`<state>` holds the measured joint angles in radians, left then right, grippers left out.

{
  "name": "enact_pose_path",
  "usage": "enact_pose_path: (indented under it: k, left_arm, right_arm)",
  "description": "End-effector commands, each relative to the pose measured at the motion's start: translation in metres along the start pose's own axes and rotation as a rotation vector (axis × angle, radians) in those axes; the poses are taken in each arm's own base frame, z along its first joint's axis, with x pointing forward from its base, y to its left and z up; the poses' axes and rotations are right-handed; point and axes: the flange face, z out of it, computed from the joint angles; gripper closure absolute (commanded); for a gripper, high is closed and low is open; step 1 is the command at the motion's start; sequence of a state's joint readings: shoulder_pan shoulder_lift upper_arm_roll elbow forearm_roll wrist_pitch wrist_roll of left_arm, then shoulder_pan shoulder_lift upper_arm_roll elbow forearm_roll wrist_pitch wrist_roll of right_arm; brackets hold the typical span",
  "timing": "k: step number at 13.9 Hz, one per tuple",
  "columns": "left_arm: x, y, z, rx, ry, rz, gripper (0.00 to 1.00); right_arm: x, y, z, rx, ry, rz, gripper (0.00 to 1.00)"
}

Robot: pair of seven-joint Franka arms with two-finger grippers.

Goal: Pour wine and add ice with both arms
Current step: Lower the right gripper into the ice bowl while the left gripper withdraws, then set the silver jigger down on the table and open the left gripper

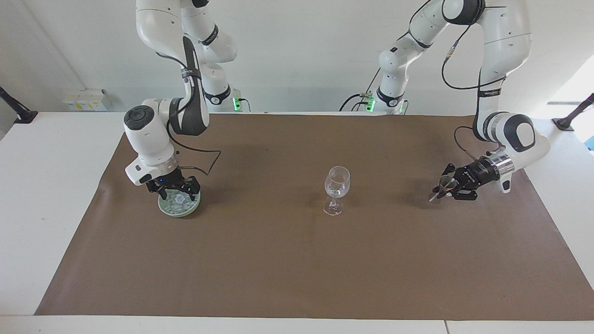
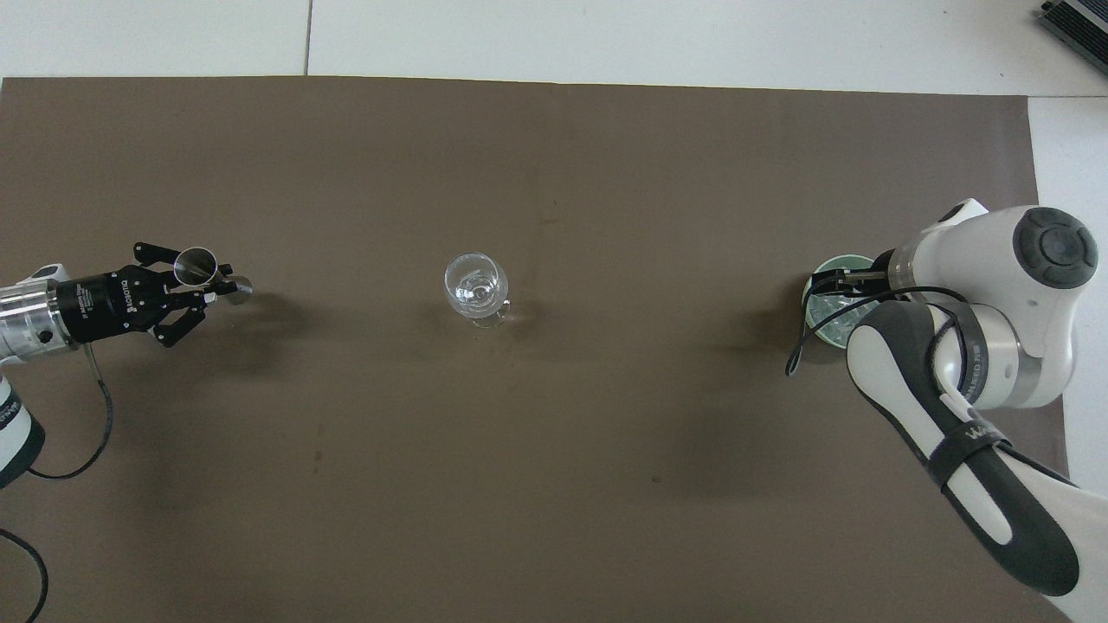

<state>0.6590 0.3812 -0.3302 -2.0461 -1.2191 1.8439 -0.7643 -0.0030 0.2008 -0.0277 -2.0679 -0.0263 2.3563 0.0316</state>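
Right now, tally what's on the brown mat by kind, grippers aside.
Stemmed glass: 1
Metal measuring cup, held in the left gripper: 1
Green bowl under the right gripper: 1
Heap of ice in the bowl: 1
Total: 4
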Motion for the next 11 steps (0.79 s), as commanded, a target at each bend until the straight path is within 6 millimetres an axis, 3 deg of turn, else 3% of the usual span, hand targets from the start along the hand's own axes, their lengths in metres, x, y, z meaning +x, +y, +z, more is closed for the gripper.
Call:
enact_pose_path:
  k: [1, 6, 11]
  left_arm:
    - [0.011, -0.004, 0.0, 0.02, -0.027, 0.017, 1.0]
    - [0.033, -0.015, 0.004, 0.029, -0.044, 0.009, 1.0]
    - [0.043, -0.02, 0.004, 0.024, -0.043, 0.017, 0.98]
  right_arm:
    - [-0.003, 0.004, 0.001, 0.005, 0.015, 0.004, 0.03]
    - [-0.005, 0.004, 0.003, 0.006, 0.021, 0.006, 0.15]
    - [-0.005, 0.004, 0.012, 0.006, 0.027, 0.007, 0.16]
